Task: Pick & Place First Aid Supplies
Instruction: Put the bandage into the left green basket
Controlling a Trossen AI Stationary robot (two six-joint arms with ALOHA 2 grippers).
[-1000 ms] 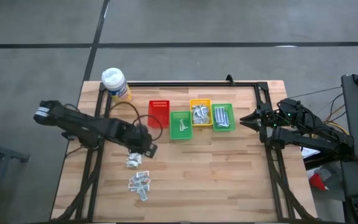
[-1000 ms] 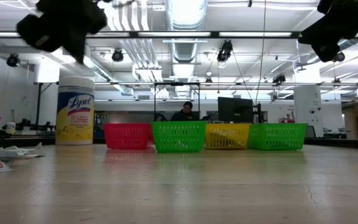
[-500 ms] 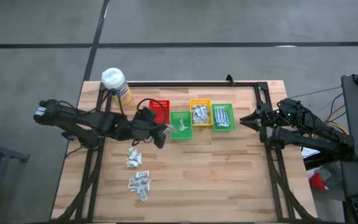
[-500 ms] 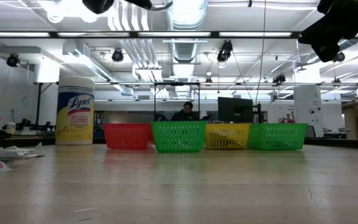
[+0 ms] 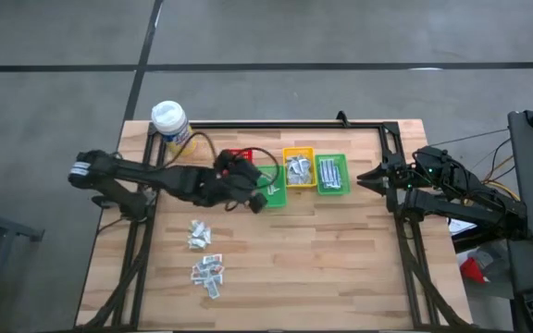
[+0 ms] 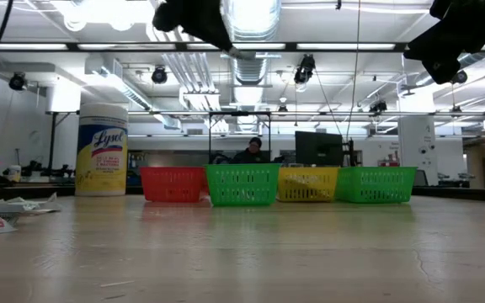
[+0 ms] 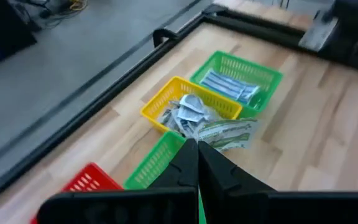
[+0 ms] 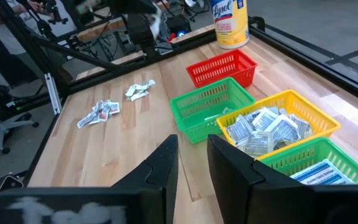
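My left gripper [image 7: 194,148] is shut on a pale greenish-white sachet [image 7: 227,132] and hangs above the near edge of the left green bin [image 5: 270,187], also showing in the high view [image 5: 255,197]. Two heaps of first aid supplies lie on the table's left half: small pale sachets in both [image 5: 208,275]. The yellow bin [image 5: 298,166] holds silvery wrappers, and the right green bin [image 5: 331,173] holds striped strips. My right gripper [image 8: 193,149] waits open at the table's right edge [image 5: 370,178]. My left gripper pinches one end of the sachet [image 7: 207,138] between its two fingertips. The fingers slant down from the table's left side. The sachet sticks out beyond the fingertips, roughly flat, lifted clear above the bins.
A red bin [image 5: 237,163] stands left of the green one, the row of bins lying at the table's far middle. A yellow wipes bottle with a white cap [image 5: 171,123] stands at the far left corner. A black frame [image 5: 276,124] runs along the far edge.
My left gripper has risen from above the heaps and swung toward the table's right and far side, up to the left green bin. It has rolled about its own axis on the way and stays shut on the sachet. The heaps lie as before.
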